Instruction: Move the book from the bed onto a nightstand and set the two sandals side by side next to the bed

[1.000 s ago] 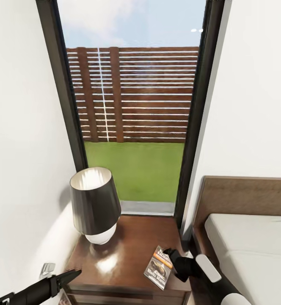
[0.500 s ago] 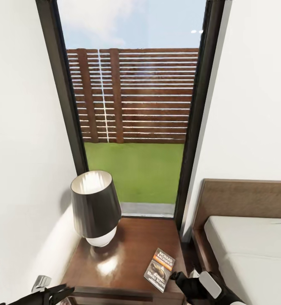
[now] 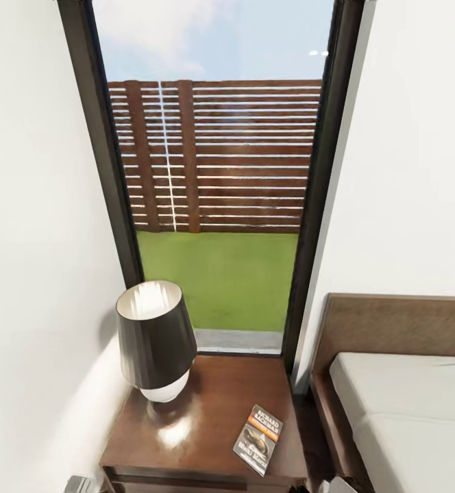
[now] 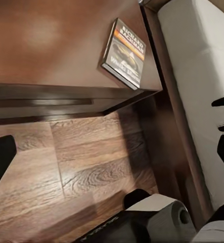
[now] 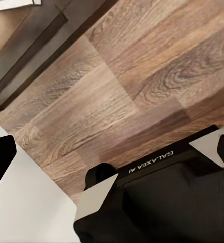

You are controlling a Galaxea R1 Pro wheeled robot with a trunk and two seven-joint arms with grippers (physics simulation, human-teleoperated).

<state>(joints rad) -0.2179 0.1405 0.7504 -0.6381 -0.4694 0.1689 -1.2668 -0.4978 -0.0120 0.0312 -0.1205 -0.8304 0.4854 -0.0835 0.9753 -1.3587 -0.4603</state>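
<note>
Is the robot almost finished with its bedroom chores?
About halfway, it seems. The book already lies flat on the nightstand, near the corner closest to the bed and apart from the lamp. Nothing is in hand right now; the wrist views look down at wood floor. The two sandals come next, and whether they sit side by side cannot be told from here.

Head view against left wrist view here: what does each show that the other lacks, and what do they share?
The head view alone takes in the lamp, the window with fence and lawn behind it, the white walls and the bed's headboard. The left wrist view alone takes in the plank floor in front of the nightstand and part of the robot's own body. Both share the book lying flat near the nightstand's bed-side front corner, and the bed's mattress.
</note>
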